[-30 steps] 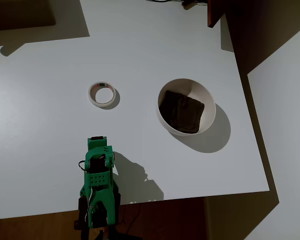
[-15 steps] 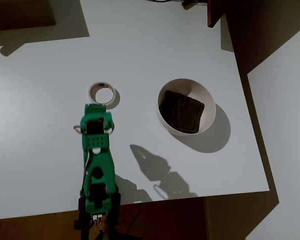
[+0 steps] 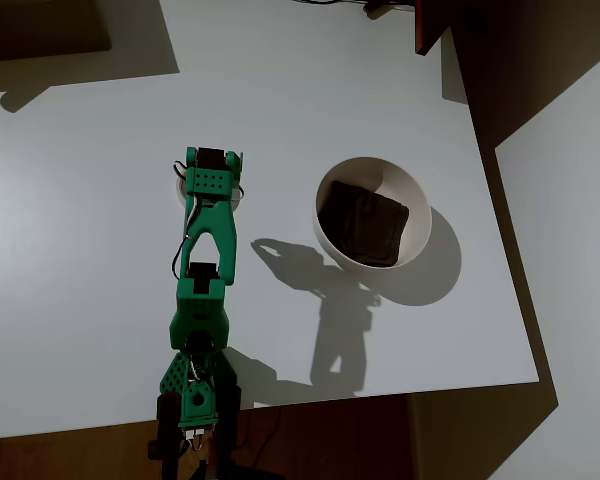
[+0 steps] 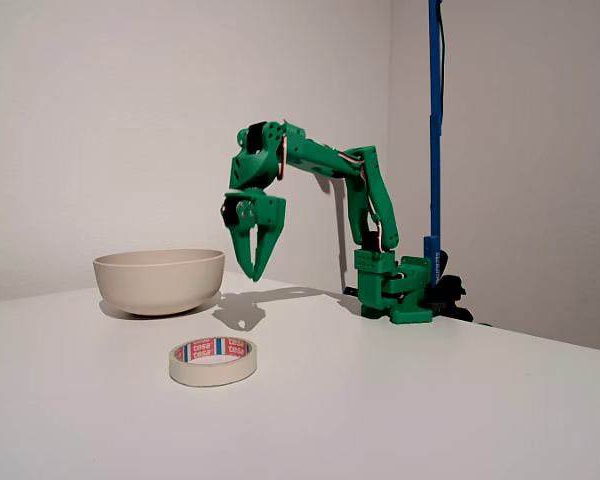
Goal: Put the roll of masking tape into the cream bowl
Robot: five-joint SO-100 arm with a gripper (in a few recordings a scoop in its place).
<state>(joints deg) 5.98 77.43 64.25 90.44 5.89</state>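
Masking tape [image 4: 213, 361] lies flat on your white table [image 4: 400, 400], untouched.
Your green gripper [image 4: 256, 272] hangs in the air above it, fingers pointing down and shut with the tips touching, gripping nothing. In the overhead view the arm's wrist [image 3: 211, 178] covers most of the roll. Your cream bowl [image 3: 372, 212] sits well apart to the right there, a dark square patch on its bottom.

The white desk [image 4: 460, 400] carries the cream bowl [image 4: 159, 279]; the roll of masking tape [image 4: 213, 361] lies flat nearby, apart from the bowl.
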